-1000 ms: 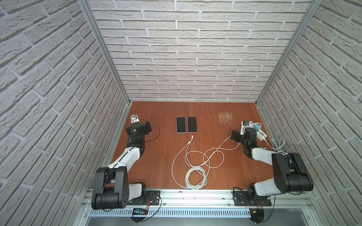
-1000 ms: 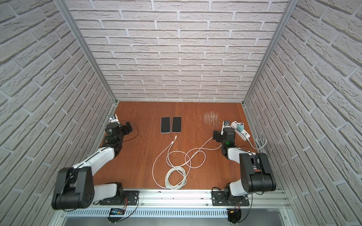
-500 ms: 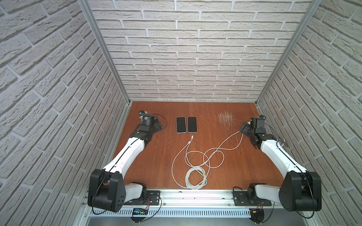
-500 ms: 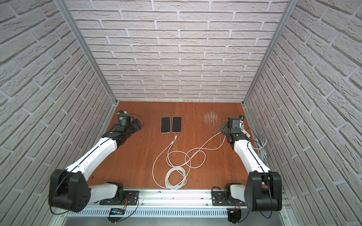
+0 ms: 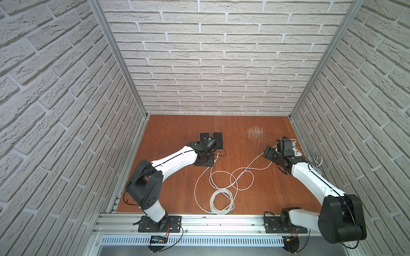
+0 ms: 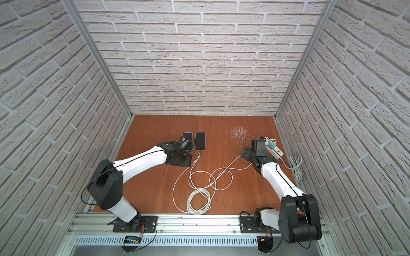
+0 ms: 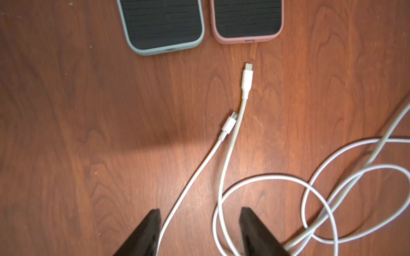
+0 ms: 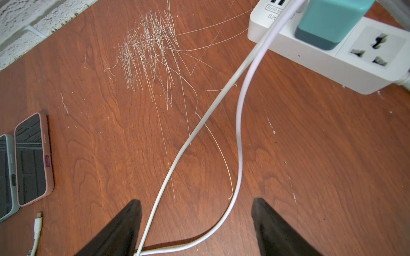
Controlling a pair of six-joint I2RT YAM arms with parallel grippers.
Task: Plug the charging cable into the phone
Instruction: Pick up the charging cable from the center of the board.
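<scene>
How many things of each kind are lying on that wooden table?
Phones: 2, a grey-green-cased phone and a pink-cased phone
White charging cables: 2
White plastic power strip: 1
Teal charger block: 1
Total: 6

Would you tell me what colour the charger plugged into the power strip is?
The charger is teal, clearest in the right wrist view.

Left wrist view crops green phone [image 7: 159,22], pink phone [image 7: 247,17]; right wrist view crops power strip [image 8: 321,61], charger [image 8: 330,20].
</scene>
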